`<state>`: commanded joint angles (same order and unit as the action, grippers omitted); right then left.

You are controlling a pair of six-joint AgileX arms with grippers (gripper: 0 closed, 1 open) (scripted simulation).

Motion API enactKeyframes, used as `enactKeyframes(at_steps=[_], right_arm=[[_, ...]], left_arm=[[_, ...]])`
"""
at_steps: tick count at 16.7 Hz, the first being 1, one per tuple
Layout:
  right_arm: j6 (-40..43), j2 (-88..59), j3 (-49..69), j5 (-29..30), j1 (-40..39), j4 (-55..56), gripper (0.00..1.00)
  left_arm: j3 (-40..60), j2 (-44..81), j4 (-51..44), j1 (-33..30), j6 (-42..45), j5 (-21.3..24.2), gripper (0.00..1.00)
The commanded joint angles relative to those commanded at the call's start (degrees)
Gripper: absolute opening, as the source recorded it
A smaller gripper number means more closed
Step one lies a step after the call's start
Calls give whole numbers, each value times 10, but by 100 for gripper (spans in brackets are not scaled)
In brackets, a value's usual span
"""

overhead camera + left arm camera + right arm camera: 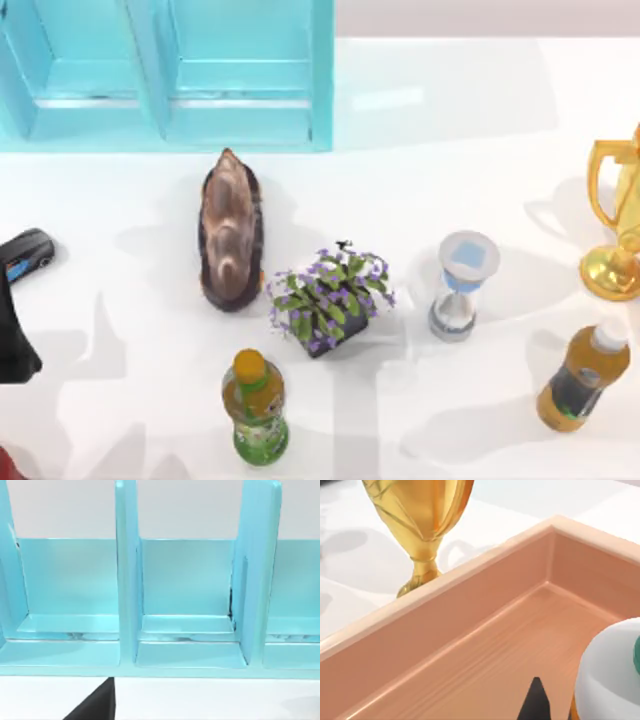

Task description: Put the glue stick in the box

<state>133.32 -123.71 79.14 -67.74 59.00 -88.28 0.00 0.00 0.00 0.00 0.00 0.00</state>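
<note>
The glue stick appears in the right wrist view as a white rounded body with a sliver of green cap. It is very close to the camera, over the floor of a peach-coloured tray. A dark part of my right gripper juts in just beside it; whether it grips the stick is hidden. The turquoise box stands at the table's far left, with its divider between two compartments. My left arm waits at the left edge, its wrist camera facing the box.
A brown brush-like object lies in front of the box. A purple-flowered plant sits mid-table, and a green bottle stands near the front. A sand timer, a gold trophy and an orange-liquid bottle stand to the right.
</note>
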Motion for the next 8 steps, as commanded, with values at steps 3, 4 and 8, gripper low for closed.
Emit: enactKeyframes(at_steps=[3, 4, 8], right_arm=[[-48, 12, -22, -11, -20, 65, 0], [-64, 16, -28, -14, -26, 86, 0], [-128, 27, -59, -29, -49, 177, 0]], left_arm=[[0, 0, 0, 0, 0, 0, 100], [0, 0, 0, 0, 0, 0, 100], [0, 0, 0, 0, 0, 0, 100]])
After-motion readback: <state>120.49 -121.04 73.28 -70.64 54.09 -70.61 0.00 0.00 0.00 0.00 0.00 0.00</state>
